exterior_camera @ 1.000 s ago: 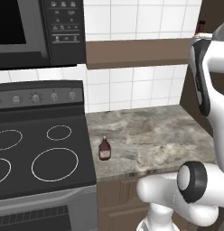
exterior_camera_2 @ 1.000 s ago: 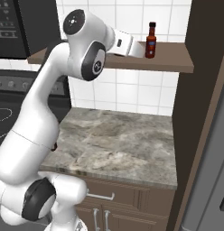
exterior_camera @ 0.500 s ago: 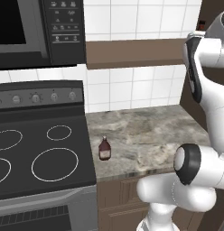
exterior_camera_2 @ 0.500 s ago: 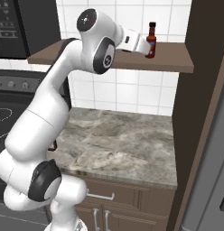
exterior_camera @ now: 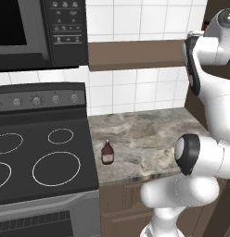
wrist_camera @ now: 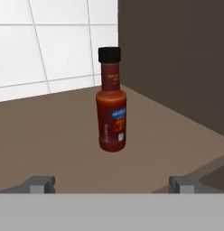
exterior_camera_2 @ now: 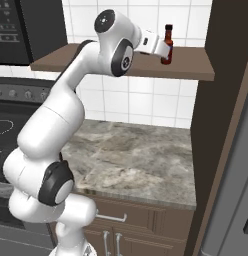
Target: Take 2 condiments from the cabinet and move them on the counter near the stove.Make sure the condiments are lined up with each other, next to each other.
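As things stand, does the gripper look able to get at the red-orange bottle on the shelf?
Probably yes. The red-orange bottle stands upright on the cabinet shelf, straight ahead of the open gripper, with bare shelf between the fingertips and the bottle. The side panel stands off to one side.

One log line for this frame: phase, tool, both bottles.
phase: reach for second bottle | tool: open, short of red-orange bottle | red-orange bottle: upright on shelf | maroon bottle: upright on counter by stove
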